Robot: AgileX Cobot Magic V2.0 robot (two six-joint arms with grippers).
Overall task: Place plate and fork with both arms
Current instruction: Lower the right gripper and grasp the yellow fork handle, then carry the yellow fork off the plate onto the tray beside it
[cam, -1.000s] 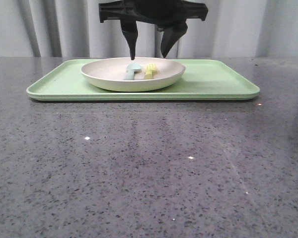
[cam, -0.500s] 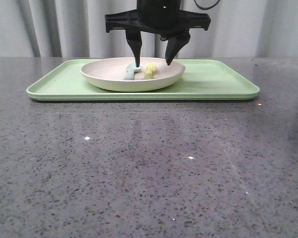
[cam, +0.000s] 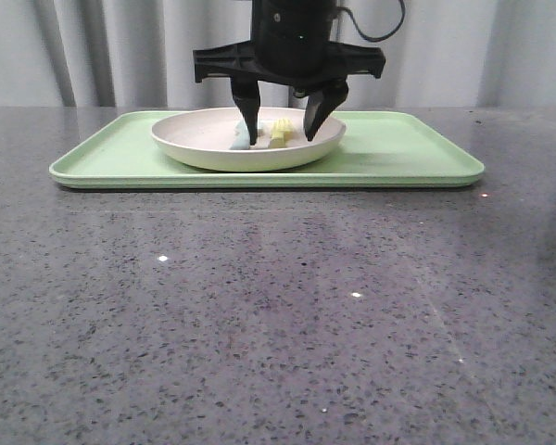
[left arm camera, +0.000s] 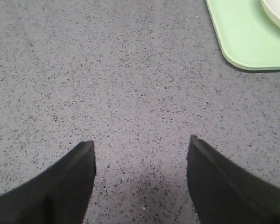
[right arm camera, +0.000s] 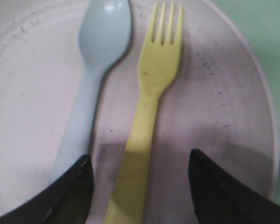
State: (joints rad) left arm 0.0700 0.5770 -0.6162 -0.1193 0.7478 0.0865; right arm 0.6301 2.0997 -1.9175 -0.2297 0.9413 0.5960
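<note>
Near bench [cam: 278,306] is bare speckled grey stone; L claw [left arm camera: 140,182] hovers high over it w/ fingers apart, nothing between them, only a tray corner and a sliver of plate rim showing in its wrist view. Towards the far edge, roughly centred L-R, sits the light-green tray [cam: 408,153], and on it, left of tray centre, the plate [cam: 195,146]. In the plate: yellow fork [right arm camera: 151,98] lying flat, pale blue spoon [right arm camera: 95,70] just beside it, handles near-parallel, small gap. R claw [cam: 282,137] is down inside the plate, fingers apart, straddling the fork handle; not closed on anything yet. Risks, as judged: (1) the finger on the spoon side sits over/against the spoon handle, so closing could pinch both utensils or flick the spoon out. (2) Fork is flat on the dish w/ thin handle, so the tips may scrape the plate and slide off, or press down and shift the plate on the smooth tray. (3) Handle-end grip means the tine end may droop or swivel on lift.
</note>
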